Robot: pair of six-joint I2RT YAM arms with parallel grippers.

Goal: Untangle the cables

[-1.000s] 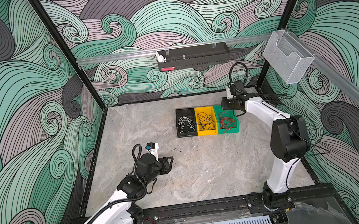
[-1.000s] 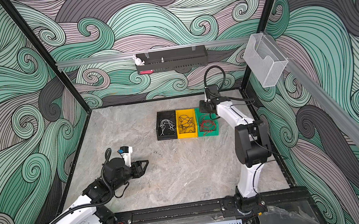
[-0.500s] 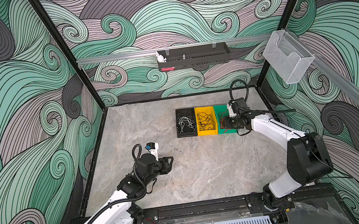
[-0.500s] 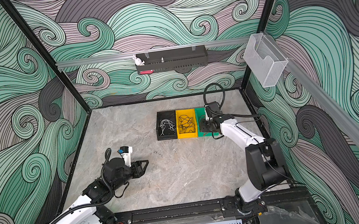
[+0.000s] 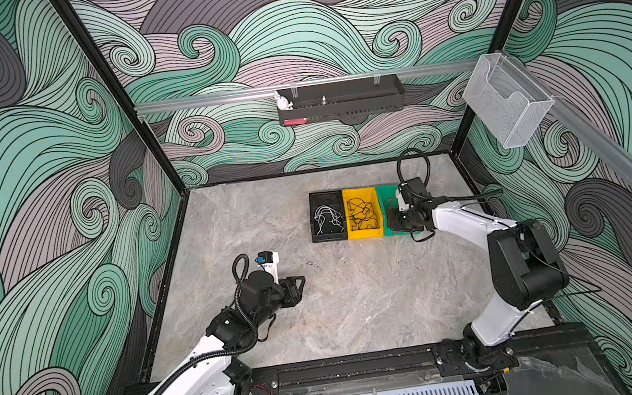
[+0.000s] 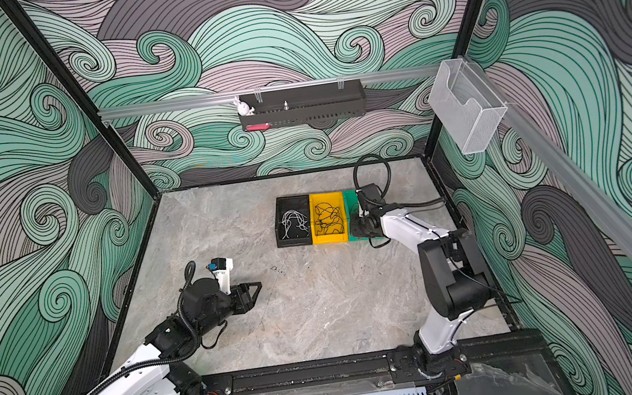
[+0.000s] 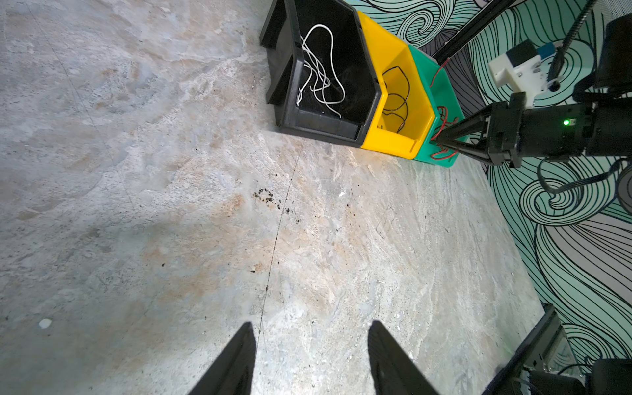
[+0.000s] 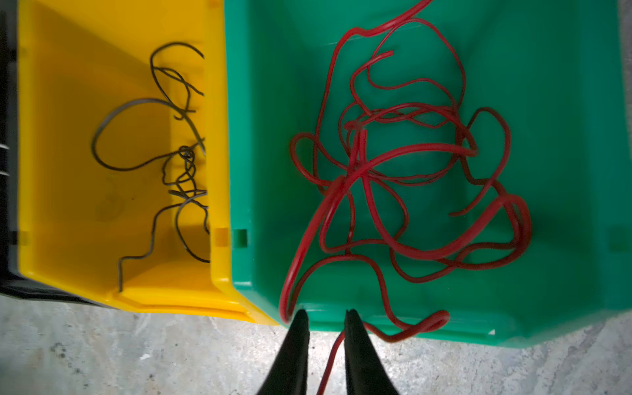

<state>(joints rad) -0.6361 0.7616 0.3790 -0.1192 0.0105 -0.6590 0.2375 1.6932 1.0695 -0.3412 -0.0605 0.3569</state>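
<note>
Sorting looks almost done: white cables [image 7: 317,79] in the black bin [image 7: 321,124], black cables [image 8: 181,160] in the yellow bin [image 8: 68,205], red cables [image 8: 410,153] in the green bin [image 8: 564,136], where the right jaws, narrowly apart, bracket an overhanging strand [image 8: 415,326], likely to tuck it in, while left jaws hang open over the desk [image 7: 171,205].

A black plastic bin [image 5: 316,198], yellow plastic bin [image 5: 366,235] and green plastic bin [image 5: 385,193] stand touching, left to right, on the table [image 5: 363,305]. Inside lie white cables [image 5: 327,220], black cables [image 5: 363,213] and red cables [image 8: 355,171], respectively.
</note>
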